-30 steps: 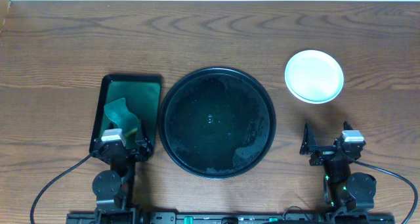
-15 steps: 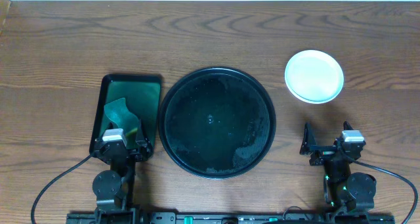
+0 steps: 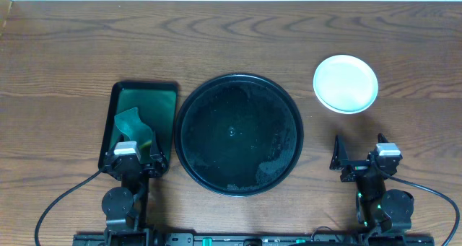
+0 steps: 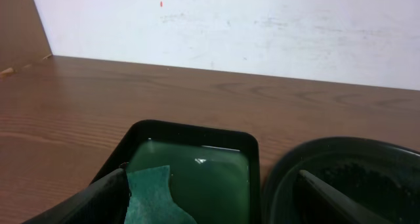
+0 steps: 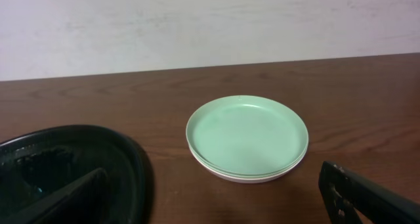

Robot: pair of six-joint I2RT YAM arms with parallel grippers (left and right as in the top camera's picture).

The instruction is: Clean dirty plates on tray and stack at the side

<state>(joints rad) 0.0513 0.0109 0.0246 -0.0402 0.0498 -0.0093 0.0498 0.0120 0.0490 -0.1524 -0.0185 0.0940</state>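
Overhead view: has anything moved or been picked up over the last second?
Nothing visibly changed. The pale mint round plates stay stacked right of the large round black tray, the green cloth lies in the small rectangular dark green tray, and the left tool and right tool stay open.

Rests folded low and drawn back, with the left gripper [image 3: 134, 148] spread wide; does likewise with the right gripper [image 3: 359, 148], apparently gripping nothing, and the wrist views show the fingertips.
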